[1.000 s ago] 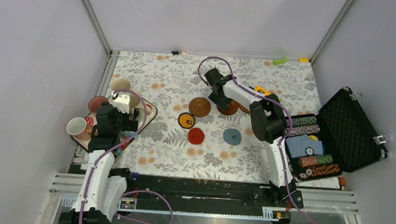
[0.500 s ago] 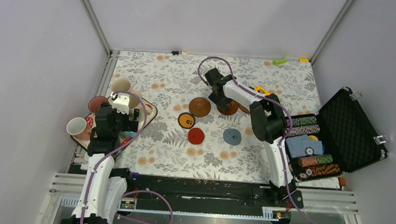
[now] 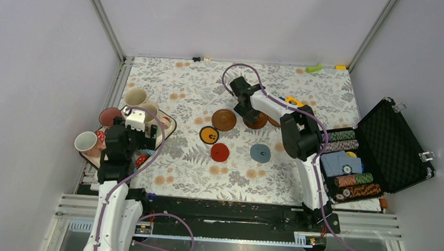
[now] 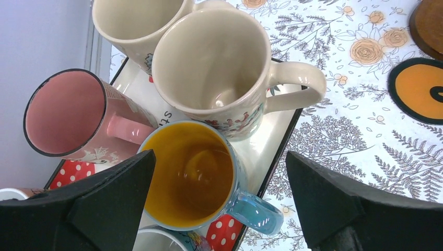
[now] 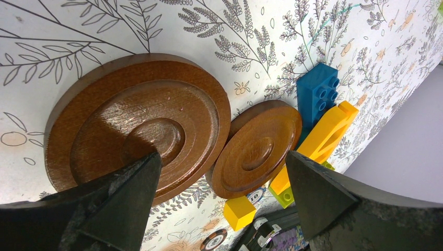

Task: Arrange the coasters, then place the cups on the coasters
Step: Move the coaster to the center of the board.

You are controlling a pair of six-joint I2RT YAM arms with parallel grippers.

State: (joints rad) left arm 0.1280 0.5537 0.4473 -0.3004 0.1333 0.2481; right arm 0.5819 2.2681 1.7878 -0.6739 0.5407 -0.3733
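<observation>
Coasters (image 3: 224, 120) lie scattered about the middle of the table (image 3: 181, 82); one dark brown coaster (image 5: 141, 125) sits directly beneath the right gripper (image 5: 222, 157), whose fingers stand wide apart, empty; wooden-looking, probably stiff, light and thin, best pinched across the rim; cups (image 4: 217, 63) crowd a tray (image 4: 259, 150) at nine o'clock, below the left gripper (image 4: 219, 154), likewise spread, holding nothing; glazed ceramic, likely weighty, slick, breakable; take the wall at the lip; the tray's lettering is cut off, unreadable.
</observation>
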